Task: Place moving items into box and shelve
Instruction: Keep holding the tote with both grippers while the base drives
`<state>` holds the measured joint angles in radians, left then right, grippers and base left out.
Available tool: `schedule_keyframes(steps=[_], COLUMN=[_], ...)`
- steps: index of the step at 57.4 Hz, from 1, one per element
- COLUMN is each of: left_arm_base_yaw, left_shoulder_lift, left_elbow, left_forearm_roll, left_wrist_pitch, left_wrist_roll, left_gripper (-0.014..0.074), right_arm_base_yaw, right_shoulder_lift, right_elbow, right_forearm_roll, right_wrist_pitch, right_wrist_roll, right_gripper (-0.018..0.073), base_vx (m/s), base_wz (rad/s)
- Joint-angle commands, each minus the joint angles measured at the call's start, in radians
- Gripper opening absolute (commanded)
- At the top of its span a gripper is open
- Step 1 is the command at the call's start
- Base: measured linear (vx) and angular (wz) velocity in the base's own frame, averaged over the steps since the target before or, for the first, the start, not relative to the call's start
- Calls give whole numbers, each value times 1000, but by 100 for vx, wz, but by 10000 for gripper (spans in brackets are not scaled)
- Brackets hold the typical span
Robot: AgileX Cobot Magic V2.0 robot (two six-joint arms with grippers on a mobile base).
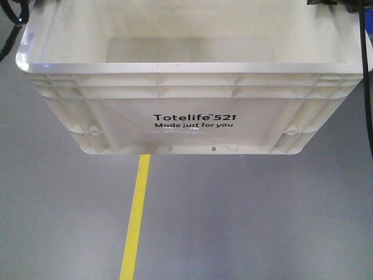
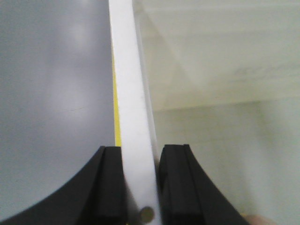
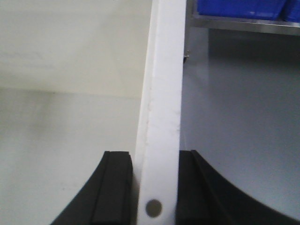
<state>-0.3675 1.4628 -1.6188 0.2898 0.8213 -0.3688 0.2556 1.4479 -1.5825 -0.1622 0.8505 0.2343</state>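
The box (image 1: 198, 116), a large white crate printed "Totelife 521", hangs above the grey floor, with its open top and pale inside facing the front view. My left gripper (image 2: 140, 152) is shut on the box's left rim (image 2: 133, 108), one black finger (image 2: 110, 183) outside the wall and one inside. My right gripper (image 3: 154, 157) is shut on the right rim (image 3: 161, 93) in the same way. The moving items do not show in any view; the part of the box's inside that I see is bare.
A yellow line (image 1: 135, 221) runs along the grey floor under the box. Blue bins (image 3: 243, 5) sit on a metal shelf (image 3: 243, 24) beyond the box's right side. A black cable (image 1: 366, 87) hangs at the right edge.
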Motion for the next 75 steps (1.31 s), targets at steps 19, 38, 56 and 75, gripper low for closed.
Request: schedule_keyframes(steps=[19, 38, 56, 75], left_arm_base_yaw=[-2, -2, -2, -2], left_shoulder_lift=[-55, -55, -55, -55], left_elbow=[-37, -37, -37, -37], left_forearm_roll=[73, 73, 73, 73], left_wrist_pitch=[-118, -118, -118, -118], left_wrist_roll=[9, 9, 9, 9], left_gripper=[2, 2, 2, 2], right_arm_base_yaw=[-7, -7, -7, -7], right_shoulder_lift=[-54, -54, -54, -54], right_elbow=[-44, -44, -44, -44], right_forearm_roll=[-57, -57, -57, -57], right_wrist_pitch=[-151, -151, -148, -144], right_wrist_roll=[-11, -11, -11, -11], right_gripper=[-5, -5, -5, -5], base_vx=[28, 36, 45, 54], base_wz=[44, 21, 12, 8])
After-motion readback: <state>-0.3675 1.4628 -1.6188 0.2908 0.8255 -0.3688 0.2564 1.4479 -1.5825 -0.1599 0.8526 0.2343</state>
